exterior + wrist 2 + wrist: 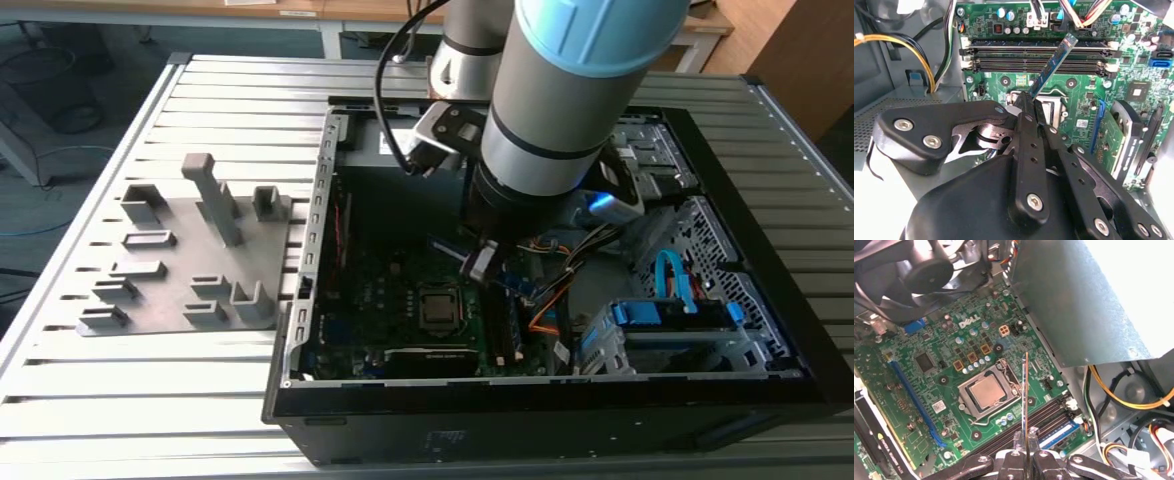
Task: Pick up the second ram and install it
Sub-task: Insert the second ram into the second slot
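Black computer case (318, 200), green motherboard (1004, 82) inside it, gripper (1031, 100) clamped on the second ram (1053, 65).
The stick hangs tilted over the memory slots (999, 62), unseated. It looks light, stiff, thin and fragile, best pinched by its flat faces, away from the contacts.

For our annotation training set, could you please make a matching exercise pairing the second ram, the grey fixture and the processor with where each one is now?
Things:
1. second ram
2. grey fixture
3. processor

Places:
A. flat in its socket on the motherboard
B. on the slatted table, at the exterior view's left of the computer case
C. clamped in the gripper, above the motherboard

Pairs: 1-C, 2-B, 3-A.
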Controlling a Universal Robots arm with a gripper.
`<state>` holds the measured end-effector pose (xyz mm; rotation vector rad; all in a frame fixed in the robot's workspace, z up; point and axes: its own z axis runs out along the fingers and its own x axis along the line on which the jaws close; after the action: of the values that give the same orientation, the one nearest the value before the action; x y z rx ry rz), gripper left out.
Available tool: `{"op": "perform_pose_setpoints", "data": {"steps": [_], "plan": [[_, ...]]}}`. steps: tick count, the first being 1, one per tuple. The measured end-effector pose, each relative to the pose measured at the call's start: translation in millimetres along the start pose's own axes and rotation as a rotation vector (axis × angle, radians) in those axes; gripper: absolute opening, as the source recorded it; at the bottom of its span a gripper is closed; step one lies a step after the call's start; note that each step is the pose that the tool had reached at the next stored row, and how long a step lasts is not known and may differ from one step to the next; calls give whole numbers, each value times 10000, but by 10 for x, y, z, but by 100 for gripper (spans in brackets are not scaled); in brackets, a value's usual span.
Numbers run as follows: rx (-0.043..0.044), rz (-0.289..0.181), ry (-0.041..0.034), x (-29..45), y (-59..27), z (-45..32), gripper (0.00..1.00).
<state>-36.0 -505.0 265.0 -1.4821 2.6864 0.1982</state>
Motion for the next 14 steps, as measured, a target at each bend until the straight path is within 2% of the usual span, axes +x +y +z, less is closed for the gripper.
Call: {"op": "perform_pose_setpoints", "data": {"steps": [14], "plan": [[123,1005,-81,0,0,2,13]]}}
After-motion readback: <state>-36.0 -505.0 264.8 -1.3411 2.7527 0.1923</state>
